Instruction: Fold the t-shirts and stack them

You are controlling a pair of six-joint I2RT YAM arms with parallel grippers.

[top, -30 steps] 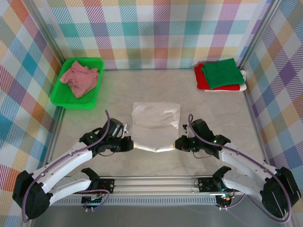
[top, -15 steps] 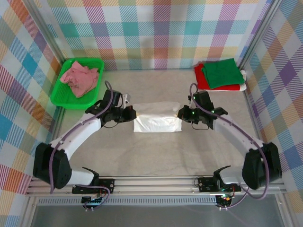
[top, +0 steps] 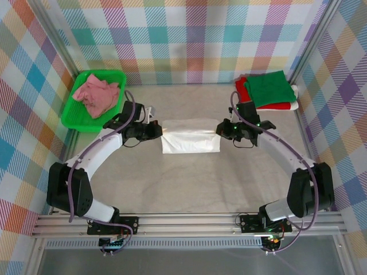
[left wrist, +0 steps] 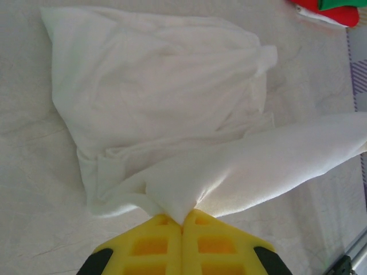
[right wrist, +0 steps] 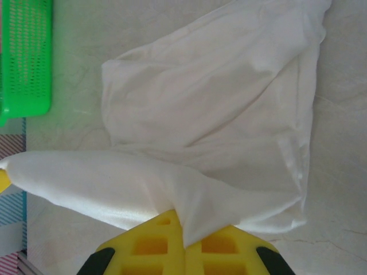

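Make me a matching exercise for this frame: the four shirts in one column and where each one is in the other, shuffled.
Things
1. white shirt
2. pink shirt
3. green shirt
4. red shirt

Places
A. under another shirt, far right corner
B. crumpled in the tray, far left
C. mid-table, ends pinched in the left fingers and right fingers
D. folded, top of the far-right stack

Pairs: 1-C, 2-B, 3-D, 4-A
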